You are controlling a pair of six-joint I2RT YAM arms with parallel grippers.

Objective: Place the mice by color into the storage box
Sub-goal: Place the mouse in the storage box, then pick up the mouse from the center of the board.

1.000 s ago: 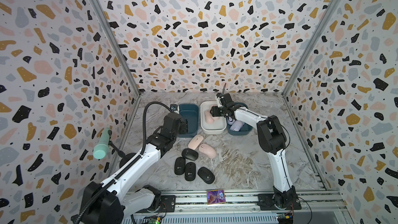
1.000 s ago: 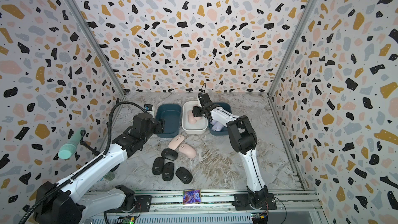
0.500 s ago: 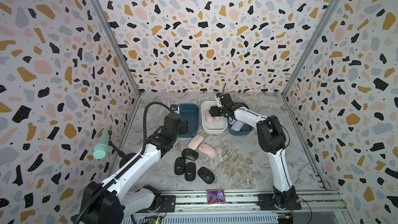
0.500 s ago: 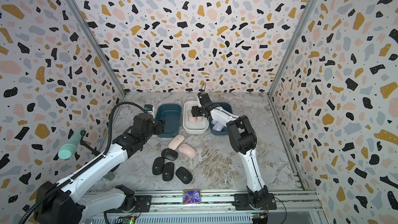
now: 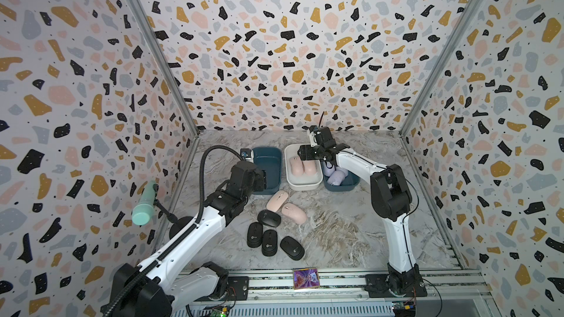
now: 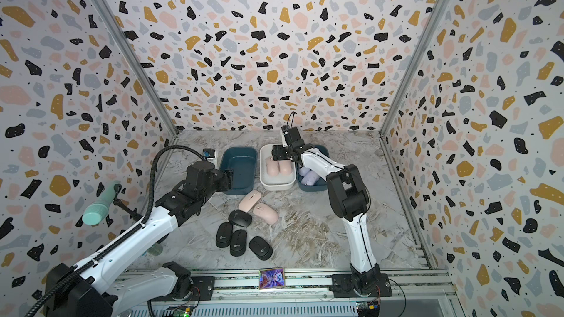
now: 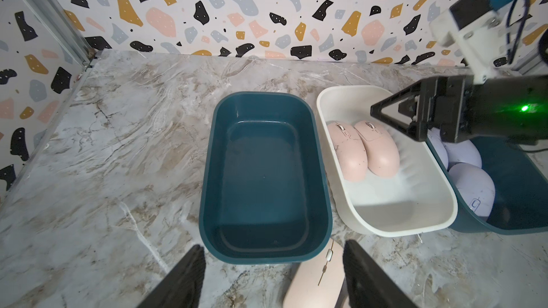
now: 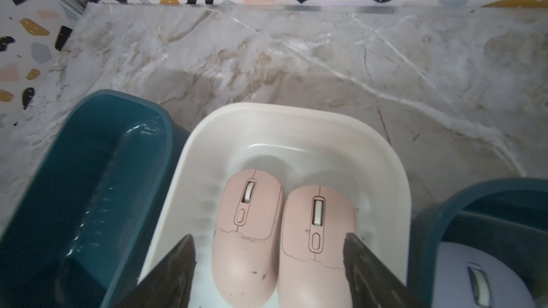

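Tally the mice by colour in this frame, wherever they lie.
Black mice: 4, on the table
Pink mice: 4, two in the white bin, two on the table
Lilac mice: 3, in a teal bin
Total: 11

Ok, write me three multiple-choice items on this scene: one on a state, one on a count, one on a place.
1. The right tool above the white box is:
A) shut on a mouse
B) open
C) shut and empty

2. How many black mice lie on the table?
A) four
B) two
C) six

3. Where do the lilac mice lie?
A) on the table
B) in the white box
C) in the dark blue box on the right arm's side

Key:
1 B: in the right wrist view its fingers stand apart, and the two pink mice lie in the box.
2 A: four show together on the table in both top views.
3 C: both top views show them inside that box.
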